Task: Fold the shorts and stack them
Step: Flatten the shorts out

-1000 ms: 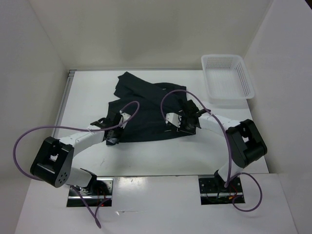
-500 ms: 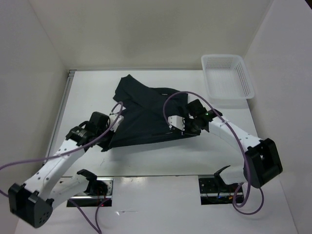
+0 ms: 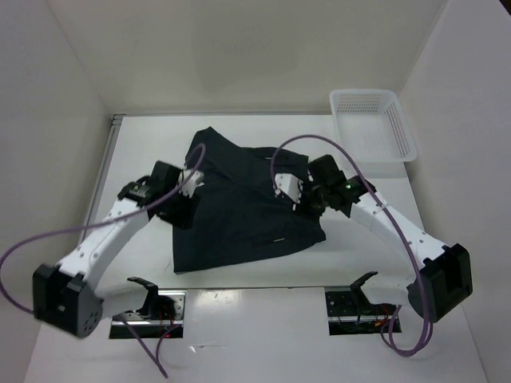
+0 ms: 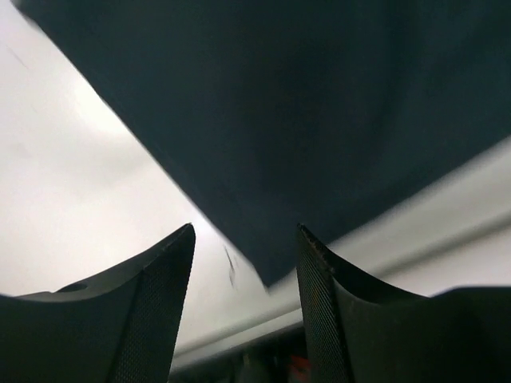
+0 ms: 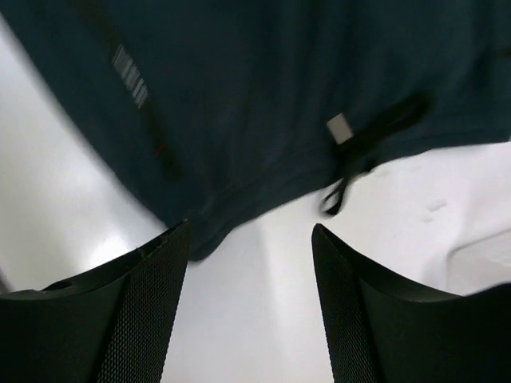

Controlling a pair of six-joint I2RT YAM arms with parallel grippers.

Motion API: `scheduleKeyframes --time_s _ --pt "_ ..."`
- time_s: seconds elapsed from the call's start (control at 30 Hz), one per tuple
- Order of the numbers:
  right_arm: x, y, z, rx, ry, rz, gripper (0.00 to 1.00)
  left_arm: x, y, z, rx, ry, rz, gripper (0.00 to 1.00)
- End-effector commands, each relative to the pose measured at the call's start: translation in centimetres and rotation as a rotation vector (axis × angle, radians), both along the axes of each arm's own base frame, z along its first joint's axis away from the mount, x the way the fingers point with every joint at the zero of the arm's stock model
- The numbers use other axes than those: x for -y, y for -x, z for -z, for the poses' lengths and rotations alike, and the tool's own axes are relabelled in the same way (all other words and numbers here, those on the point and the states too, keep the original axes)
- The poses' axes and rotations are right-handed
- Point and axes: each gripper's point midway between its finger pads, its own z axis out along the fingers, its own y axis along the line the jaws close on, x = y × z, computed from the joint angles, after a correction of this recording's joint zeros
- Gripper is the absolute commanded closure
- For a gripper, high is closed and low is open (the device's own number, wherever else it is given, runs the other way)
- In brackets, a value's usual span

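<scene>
White-walled bay, white worktop [image 3: 144, 144]: lying spread mid-surface, dark shorts [image 3: 239, 215]; sitting at the far right corner, white mesh basket [image 3: 342, 132].
Reaching in from both sides: left fingers [image 4: 172, 271] over the cloth's left edge, right fingers [image 5: 160, 271] over its right edge. Standing well apart on both arms, gripping nothing. Showing in left wrist view a loose cloth corner beyond the gap; showing in right wrist view bare worktop between the tips, with a black drawstring [image 5: 359, 152] and small white tag [image 5: 341, 126] just past them. Lying mostly flat, rumpling at the far end.
</scene>
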Motion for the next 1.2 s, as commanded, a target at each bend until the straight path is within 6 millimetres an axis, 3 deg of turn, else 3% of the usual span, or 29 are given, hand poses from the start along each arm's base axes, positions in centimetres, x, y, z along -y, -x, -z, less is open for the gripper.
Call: scheduleKeyframes --time_s 0.0,0.03,0.07,0.13,0.17,0.2,0.27,0.3,0.33,0.4,0.53,0.6,0.67,0.7,0.77,0.8,0.97,1.0,1.1,1.13,1.17 --pt "-5.6 -6.6 -6.3 0.177 -0.295 0.141 0.33 0.5 -10.3 -2.9 0.193 0.062 -0.095 0.39" --pt "-6.6 -8.6 -7.6 0.234 -0.352 0.175 0.33 0.3 -12.7 -2.2 0.184 0.078 -0.12 0.39" --pt "-7.3 -9.6 -7.8 0.222 -0.4 0.238 0.34 0.4 -15.0 -3.8 0.24 0.093 -0.13 0.39" --pt "-8.3 -12.5 -7.5 0.219 -0.436 0.317 0.37 1.0 -17.8 -3.2 0.262 0.099 -0.129 0.36" --pt "-8.5 -14.5 -8.7 0.235 -0.504 0.378 0.37 1.0 -19.1 -3.6 0.288 0.092 -0.138 0.36" --pt "-8.5 -15.8 -6.9 0.207 -0.498 0.422 0.39 0.9 -20.0 -2.0 0.267 0.073 -0.147 0.36" --pt "-8.5 -18.2 -7.1 0.213 -0.545 0.479 0.42 0.0 -22.3 -1.6 0.319 0.037 -0.188 0.36" --pt "-7.7 -19.3 -6.5 0.197 -0.554 0.528 0.43 -0.5 -23.0 -0.1 0.3 0.029 -0.201 0.36" --pt "-7.2 -20.5 -4.5 0.186 -0.524 0.577 0.43 -0.9 -24.2 -0.1 0.332 0.026 -0.218 0.36" --pt "-6.0 -22.7 -4.1 0.236 -0.532 0.648 0.43 -1.7 -26.0 1.2 0.343 0.009 -0.244 0.36" --pt "-4.4 -25.5 -1.9 0.241 -0.499 0.73 0.43 -3.2 -29.3 3.0 0.372 -0.024 -0.296 0.35" --pt "-4.1 -26.7 -1.9 0.241 -0.507 0.763 0.43 -4.2 -31.1 3.6 0.378 -0.027 -0.32 0.33" --pt "-2.8 -28.4 -0.6 0.23 -0.487 0.816 0.43 -4.1 -32.2 3.8 0.382 -0.026 -0.321 0.3" --pt "-2.9 -28.6 0.0 0.218 -0.477 0.819 0.43 -4.1 -32.5 4.9 0.365 -0.031 -0.32 0.29" --pt "-2.4 -29.5 1.4 0.196 -0.452 0.837 0.43 -3.8 -33.1 5.2 0.351 -0.027 -0.314 0.27" --pt "-2.4 -29.5 2.0 0.188 -0.445 0.838 0.43 -3.7 -32.8 6.8 0.313 -0.029 -0.307 0.27" --pt "-2.4 -29.2 4.2 0.145 -0.407 0.846 0.43 -3.4 -30.8 10.3 0.231 -0.05 -0.294 0.27" --pt "-2.1 -29.1 4.6 0.144 -0.396 0.853 0.4 -3.5 -30.0 11.1 0.207 -0.056 -0.293 0.27" --pt "-1.8 -28.8 6.0 0.133 -0.366 0.858 0.38 -3.4 -30.0 11.4 0.211 -0.047 -0.289 0.32" --pt "-1.8 -28.8 6.5 0.126 -0.36 0.859 0.38 -2.9 -29.4 12.3 0.189 -0.052 -0.277 0.35" --pt "-1.8 -28.8 6.5 0.126 -0.36 0.859 0.38 -2.9 -29.4 12.3 0.189 -0.052 -0.277 0.46"
